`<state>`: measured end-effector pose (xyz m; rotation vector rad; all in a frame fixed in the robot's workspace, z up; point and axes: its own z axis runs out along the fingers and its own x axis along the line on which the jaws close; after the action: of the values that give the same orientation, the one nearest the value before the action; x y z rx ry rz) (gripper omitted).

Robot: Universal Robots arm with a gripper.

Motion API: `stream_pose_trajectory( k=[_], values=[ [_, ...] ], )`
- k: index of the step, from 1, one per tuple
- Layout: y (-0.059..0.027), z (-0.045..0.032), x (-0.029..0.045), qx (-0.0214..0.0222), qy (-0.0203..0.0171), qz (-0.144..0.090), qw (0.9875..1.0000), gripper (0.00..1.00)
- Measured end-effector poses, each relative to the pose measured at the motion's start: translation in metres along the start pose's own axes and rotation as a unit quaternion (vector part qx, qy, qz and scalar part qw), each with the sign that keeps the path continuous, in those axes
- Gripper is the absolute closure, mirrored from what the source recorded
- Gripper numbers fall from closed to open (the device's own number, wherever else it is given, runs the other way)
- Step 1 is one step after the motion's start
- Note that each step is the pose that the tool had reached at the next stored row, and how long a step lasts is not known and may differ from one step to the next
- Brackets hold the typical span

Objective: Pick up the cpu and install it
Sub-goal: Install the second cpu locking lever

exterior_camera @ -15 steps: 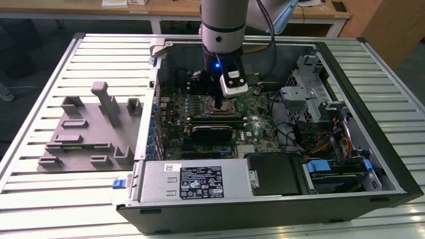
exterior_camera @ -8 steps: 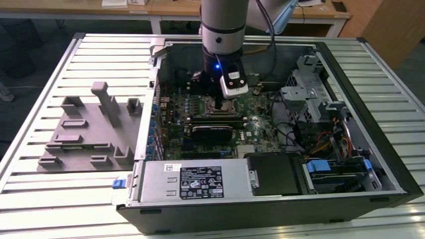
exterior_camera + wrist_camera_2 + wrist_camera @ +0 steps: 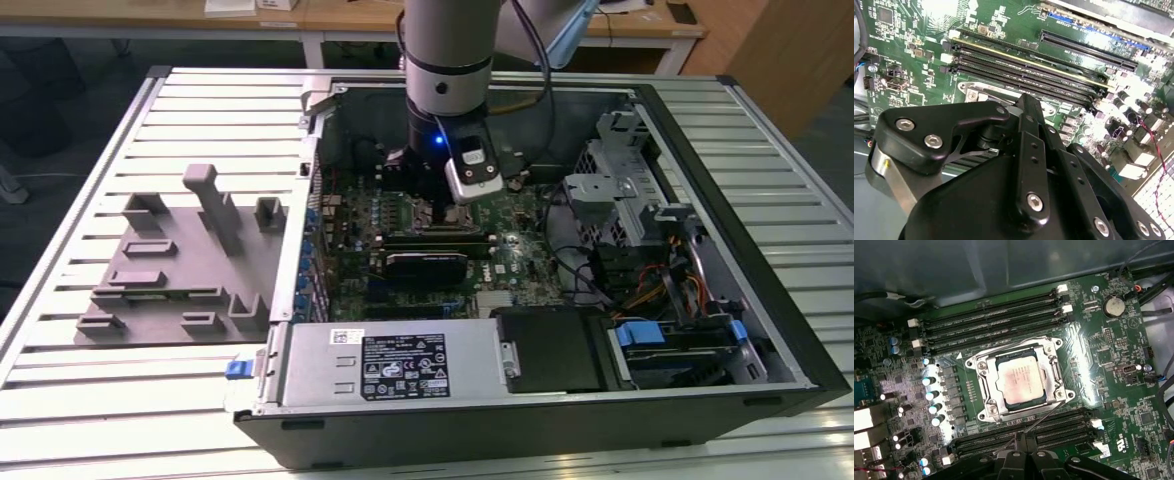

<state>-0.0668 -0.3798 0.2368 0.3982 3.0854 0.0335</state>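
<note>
Exterior view: the big black metal computer case (image 3: 747,330) lies open on a table of pale metal slats (image 3: 80,100).
Arm: the thick silver robot arm (image 3: 447,50) reaches down into the case, over the green circuit board (image 3: 514,255).
Tray: a grey plastic tray with upright posts (image 3: 167,265) sits on the table just beside the case, on the exterior view's left.
Second wrist view: the black gripper (image 3: 1026,107) hangs close above the green circuit board (image 3: 914,45), near the long black memory slots (image 3: 1029,70).
Gripper state: it is squeezed shut, with nothing in it.
First wrist view: the small flat square cpu with a silvery-grey metal top (image 3: 1020,379) lies flat inside the square metal-framed socket (image 3: 985,390).
Socket place: it sits on the green circuit board (image 3: 1114,360) between two rows of memory slots (image 3: 989,325).
Gripper place: the gripper (image 3: 1024,442) is near the socket and does not touch the cpu.
</note>
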Motion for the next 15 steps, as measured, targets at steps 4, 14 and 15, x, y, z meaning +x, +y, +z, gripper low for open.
stream_pose_trajectory(
  k=[4, 14, 15],
  values=[
    [-0.0006, 0.0025, 0.0001, -0.0004, 0.0006, -0.015, 0.9999, 0.89],
    [-0.0011, 0.0082, 0.0014, -0.0023, 0.0027, -0.088, 0.9961, 0.89],
    [-0.0012, 0.0086, 0.0017, -0.0025, 0.0028, -0.094, 0.9955, 0.89]
  ],
)
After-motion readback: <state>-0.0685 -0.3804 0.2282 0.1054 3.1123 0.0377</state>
